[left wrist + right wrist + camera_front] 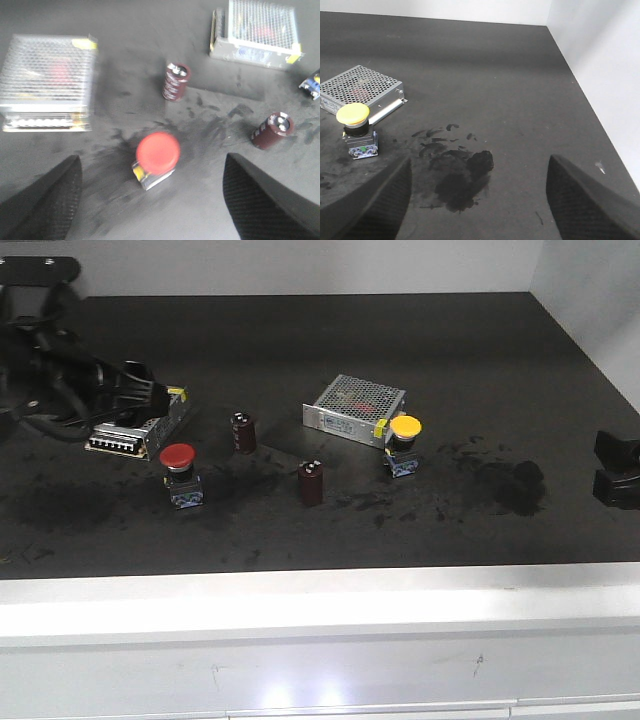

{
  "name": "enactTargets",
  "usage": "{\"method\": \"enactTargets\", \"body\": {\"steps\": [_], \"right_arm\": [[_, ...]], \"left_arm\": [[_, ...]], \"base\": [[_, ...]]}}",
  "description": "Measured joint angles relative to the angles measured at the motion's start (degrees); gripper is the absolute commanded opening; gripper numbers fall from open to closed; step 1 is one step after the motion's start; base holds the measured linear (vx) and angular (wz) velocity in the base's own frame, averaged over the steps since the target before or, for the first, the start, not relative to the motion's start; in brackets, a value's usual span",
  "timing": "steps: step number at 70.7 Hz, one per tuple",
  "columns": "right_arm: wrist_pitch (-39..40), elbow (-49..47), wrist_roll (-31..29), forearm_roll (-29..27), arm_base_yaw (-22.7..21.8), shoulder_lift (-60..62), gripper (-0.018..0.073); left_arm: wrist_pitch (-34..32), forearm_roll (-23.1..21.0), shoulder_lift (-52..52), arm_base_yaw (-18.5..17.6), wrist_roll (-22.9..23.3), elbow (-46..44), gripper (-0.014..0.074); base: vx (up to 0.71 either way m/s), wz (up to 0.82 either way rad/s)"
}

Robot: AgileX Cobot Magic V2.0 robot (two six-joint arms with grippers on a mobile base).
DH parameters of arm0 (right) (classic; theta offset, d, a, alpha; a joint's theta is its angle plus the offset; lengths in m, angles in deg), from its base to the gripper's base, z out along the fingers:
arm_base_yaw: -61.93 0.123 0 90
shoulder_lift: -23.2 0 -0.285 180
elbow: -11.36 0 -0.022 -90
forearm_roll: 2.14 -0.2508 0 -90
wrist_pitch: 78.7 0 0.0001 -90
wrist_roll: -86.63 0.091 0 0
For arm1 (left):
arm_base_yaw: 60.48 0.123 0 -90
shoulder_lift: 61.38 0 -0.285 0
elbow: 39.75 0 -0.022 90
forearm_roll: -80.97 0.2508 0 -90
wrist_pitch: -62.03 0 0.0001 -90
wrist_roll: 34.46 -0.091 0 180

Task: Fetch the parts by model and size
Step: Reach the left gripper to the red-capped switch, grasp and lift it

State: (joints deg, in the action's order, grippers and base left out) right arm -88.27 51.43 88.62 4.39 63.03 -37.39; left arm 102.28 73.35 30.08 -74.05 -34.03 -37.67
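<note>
Progress check: basically nothing is fetched yet, as far as I can see. Both parts sit on the black table. The red switch is on the left side, just on the near side of the left metal box, standing upright on its blocky base. The yellow switch is right of centre, tucked just beside the near right corner of the right metal box. I can't tell whether those two actually touch. Between the switches stand the far capacitor and the near capacitor. They aren't what we want, so they get left alone.

The left gripper is spread wide and holding nothing. In its wrist view the red cap shows right between the two jaws, with the gripper up above it and not touching. That view is a bit blurry. My read is that it's lined up for the red one, so the grab comes next: come down, close on it, lift it out.

The right gripper is also wide apart and empty, out at the right edge of the table over a dark smudge. The yellow switch is well off to its left, so I'd say it hasn't got to its part at all. Left to do: pick both switches and carry them wherever they go. No drop-off spot shows in any view.
</note>
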Motion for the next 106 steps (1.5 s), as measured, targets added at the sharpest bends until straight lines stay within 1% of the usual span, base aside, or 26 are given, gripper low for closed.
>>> {"method": "enactTargets", "body": {"steps": [13,26,42,55,62,67,73,74,78,80,84,96,106], "right_arm": [[0.0,0.0,0.0,0.0,0.0,0.0,0.0539],[-0.06,0.0,0.0,0.0,0.0,0.0,0.0539],[-0.14,0.0,0.0,0.0,0.0,0.0,0.0539],[-0.14,0.0,0.0,0.0,0.0,0.0,0.0539],[-0.14,0.0,0.0,0.0,0.0,0.0,0.0539],[-0.14,0.0,0.0,0.0,0.0,0.0,0.0539],[-0.14,0.0,0.0,0.0,0.0,0.0,0.0539],[-0.14,0.0,0.0,0.0,0.0,0.0,0.0539],[-0.14,0.0,0.0,0.0,0.0,0.0,0.0539],[-0.14,0.0,0.0,0.0,0.0,0.0,0.0539],[-0.14,0.0,0.0,0.0,0.0,0.0,0.0539],[-0.14,0.0,0.0,0.0,0.0,0.0,0.0539],[-0.21,0.0,0.0,0.0,0.0,0.0,0.0539]], "left_arm": [[4.02,4.63,7.42,-1.04,5.83,-6.4,0.0559],[6.3,7.61,12.56,-2.93,7.74,-10.6,0.0559],[8.49,7.94,17.16,-3.21,9.92,-11.54,0.0559],[9.95,8.43,19.7,-3.24,10.47,-11.54,0.0543],[10.59,8.43,20.78,-3.32,10.5,-11.54,0.0485],[10.85,8.49,21.36,-3.32,10.5,-11.54,0.0407],[10.85,8.54,21.69,-3.32,10.5,-11.54,0.028],[10.85,8.54,21.69,-3.32,10.5,-11.54,0.0239],[10.79,8.54,21.69,-3.32,10.5,-11.54,0.0143],[10.72,8.61,21.54,-3.32,10.5,-11.54,0.0076],[10.6,8.66,21.33,-3.32,10.5,-11.54,-0.001],[8.88,8.65,18.81,-3.32,10.52,-11.33,-0.0008],[4.56,8.72,12.83,-3.32,10.57,-6.48,-0.0008]], "base": [[0.0,0.0],[0.0,0.0],[0.0,0.0],[0.0,0.0],[0.0,0.0],[0.0,0.0],[0.0,0.0],[0.0,0.0],[0.0,0.0],[0.0,0.0],[0.0,0.0],[0.0,0.0],[0.0,0.0]]}}
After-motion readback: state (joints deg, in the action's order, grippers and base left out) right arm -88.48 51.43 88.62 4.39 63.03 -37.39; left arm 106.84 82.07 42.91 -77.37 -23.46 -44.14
